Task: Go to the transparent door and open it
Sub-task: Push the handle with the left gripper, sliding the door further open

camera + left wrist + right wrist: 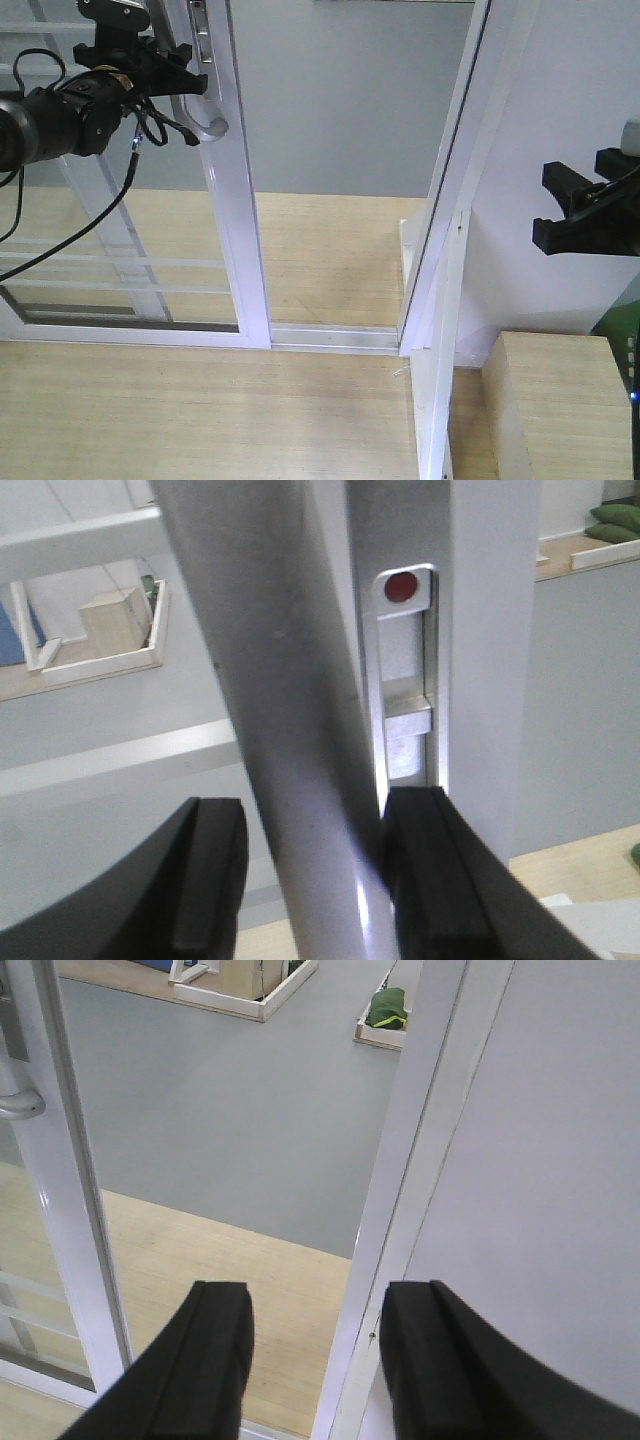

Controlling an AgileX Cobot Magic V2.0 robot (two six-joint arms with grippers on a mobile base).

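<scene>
Straddling the curved handle (207, 122) at the upper left of the front view, the left gripper (183, 68) has a jaw on either side of the bar but is not clamped. In the left wrist view the grey tube runs up between the black pads (212, 880), apparently against the right-hand one and with a thin slit of daylight at the other.

Just right of the tube sits the lock plate (402, 585) with its red dot. Whether that dot means latched I cannot tell.

The transparent door (238, 260) stands left of centre. Its white upright drops to the track (330, 338), and an open gap lies between it and the slanted jamb (440, 230).

To do the step well, I would close the jaws until both pads bear on the bar, then draw the panel toward the left of the frame, straight along the track. Keep the wrist level, since any twist would likely bind the frame or slip the pads off the smooth metal.

At the right edge, the right gripper (556, 205) hangs wide and empty, near the jamb (best left there, clear of the panel).
</scene>
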